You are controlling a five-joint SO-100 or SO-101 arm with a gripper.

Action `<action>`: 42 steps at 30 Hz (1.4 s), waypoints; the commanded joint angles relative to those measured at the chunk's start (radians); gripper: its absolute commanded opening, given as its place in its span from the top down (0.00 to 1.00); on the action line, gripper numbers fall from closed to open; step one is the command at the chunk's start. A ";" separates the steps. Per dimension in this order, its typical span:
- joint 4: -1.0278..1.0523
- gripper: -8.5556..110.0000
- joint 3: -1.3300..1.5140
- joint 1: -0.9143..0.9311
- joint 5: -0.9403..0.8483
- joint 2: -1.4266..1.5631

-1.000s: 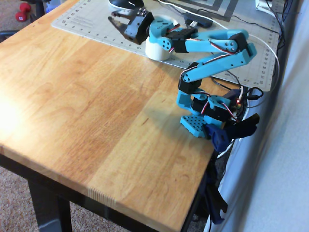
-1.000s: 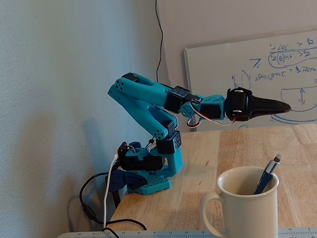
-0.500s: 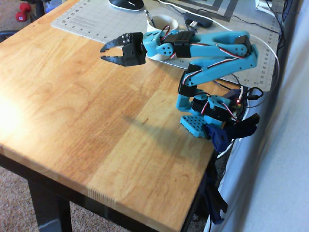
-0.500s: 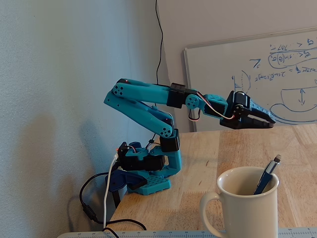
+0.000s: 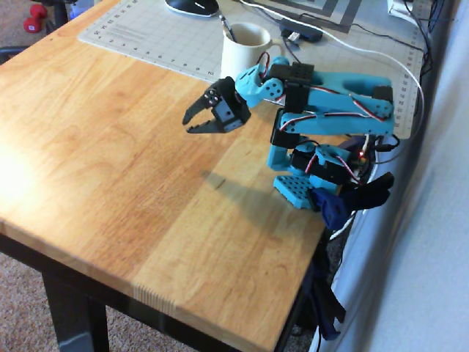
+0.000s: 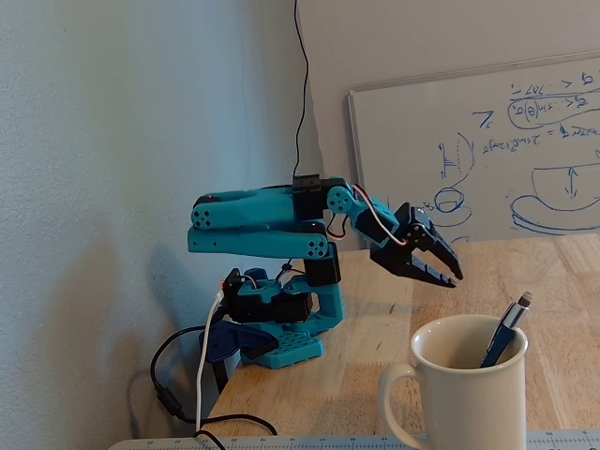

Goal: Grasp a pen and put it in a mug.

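The cream-white mug [image 5: 244, 48] stands on the grey cutting mat at the back of the table; in the fixed view the mug [image 6: 469, 392] fills the near foreground. The pen [image 6: 504, 332] leans inside it, its clip end sticking out over the rim; in the overhead view the pen [image 5: 228, 28] pokes out at the mug's left. My gripper [image 5: 196, 122] hovers above the bare wood, well away from the mug, tilted downward. Its black fingers stand slightly apart with nothing between them, as the gripper [image 6: 453, 277] shows in the fixed view too.
A grey cutting mat [image 5: 154, 37] covers the table's back. A black mouse [image 5: 192, 6] and cables lie on it. The arm's blue base [image 5: 311, 172] is clamped at the table's right edge. A whiteboard [image 6: 478, 150] leans on the wall.
The arm has folded back toward its base, pulling the gripper away from the mug and lowering it over the wood. The pen stays in the mug throughout.
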 commanded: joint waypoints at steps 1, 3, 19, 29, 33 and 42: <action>0.032 0.90 0.017 -0.009 -0.008 0.091; 0.057 0.91 0.049 -0.009 -0.008 0.137; 0.476 0.92 0.054 -0.011 0.005 0.364; 0.486 0.92 0.054 -0.006 0.005 0.359; 0.486 0.92 0.054 -0.003 0.005 0.359; 0.486 0.92 0.054 -0.003 0.005 0.359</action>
